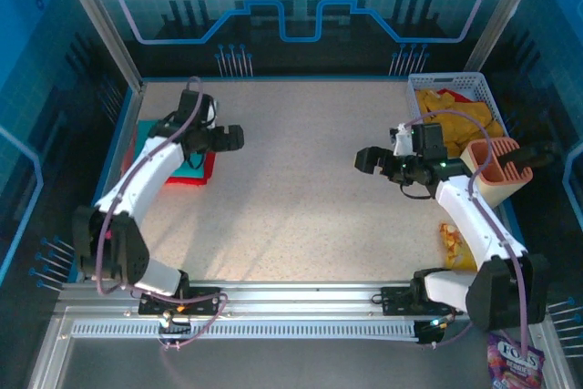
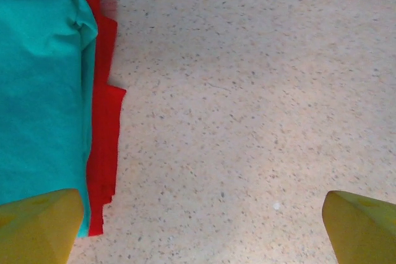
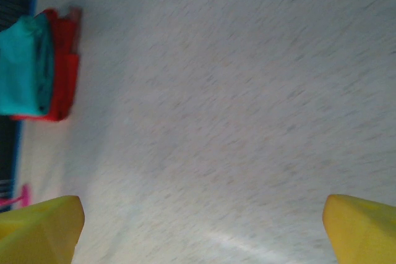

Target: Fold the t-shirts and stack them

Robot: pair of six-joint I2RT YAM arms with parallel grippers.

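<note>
Where left arm (image 1: 146, 166) partly covers teal t-shirt (image 2: 37, 91) atop red t-shirt (image 2: 105, 134), left gripper (image 2: 201, 221) and right gripper (image 3: 201, 224) jaws wide, empty

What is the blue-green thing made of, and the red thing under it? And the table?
Teal shirt: soft matte cloth, probably knit; it creases and folds over.
Red shirt: the same kind of matte cloth, with layered folded edges.
Table: hard, smooth and speckled, maybe laminate or a stone look.

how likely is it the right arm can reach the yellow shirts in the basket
Probably yes: the yellow shirts lie in an open-topped basket beside the right arm, whose fingers are open and empty, though pointing away from it.
</note>
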